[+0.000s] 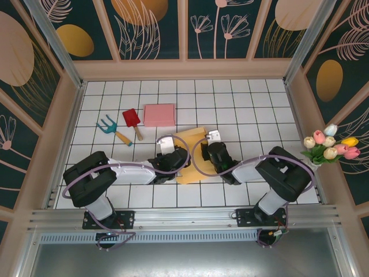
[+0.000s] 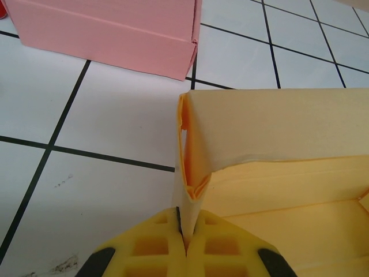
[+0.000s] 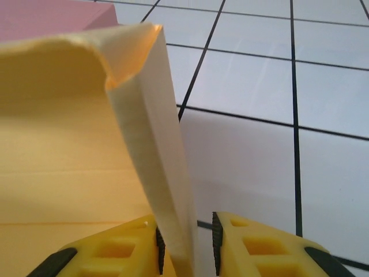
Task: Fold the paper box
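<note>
surface: you are working on a white tiled tabletop (image 1: pixel 242 109) with dark grid lines.
room: teal panels (image 1: pixel 155 29) with flower prints and pale wood frames close it in on three sides.
task's thing: the yellow paper box (image 1: pixel 193 141) lies mid-tabletop between your two arms, just nearer than the pink box (image 1: pixel 159 115).
facing: its open side is up, and the side walls stand upright.
long axis: it seems to run from near to far, slightly slanted, though your arms cover much of it.
left hand (image 2: pixel 185 231): clenched on the box's thin left wall, at the corner.
right hand (image 3: pixel 187 242): released, fingers astride the right wall with a gap at one pad.
others: a red shovel (image 1: pixel 132 119) and a blue rake (image 1: pixel 107 124) lie far left, and tulips (image 1: pixel 330 144) stand at the right edge.
</note>
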{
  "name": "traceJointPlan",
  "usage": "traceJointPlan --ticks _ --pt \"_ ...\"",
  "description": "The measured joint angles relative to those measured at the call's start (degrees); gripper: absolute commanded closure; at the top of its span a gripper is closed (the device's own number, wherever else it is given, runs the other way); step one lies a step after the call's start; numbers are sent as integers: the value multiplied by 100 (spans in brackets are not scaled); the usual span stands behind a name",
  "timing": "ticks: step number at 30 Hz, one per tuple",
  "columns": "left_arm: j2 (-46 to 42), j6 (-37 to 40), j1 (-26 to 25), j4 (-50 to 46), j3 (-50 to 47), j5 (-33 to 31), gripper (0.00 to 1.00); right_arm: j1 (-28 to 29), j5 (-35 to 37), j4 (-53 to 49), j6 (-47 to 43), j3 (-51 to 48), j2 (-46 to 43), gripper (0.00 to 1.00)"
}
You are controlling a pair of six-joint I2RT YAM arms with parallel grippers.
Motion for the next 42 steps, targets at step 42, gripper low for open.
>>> traceJointPlan --ticks 42 --pt "297 -70 0 -190 337 -68 100 -120 85 378 -212 39 595 96"
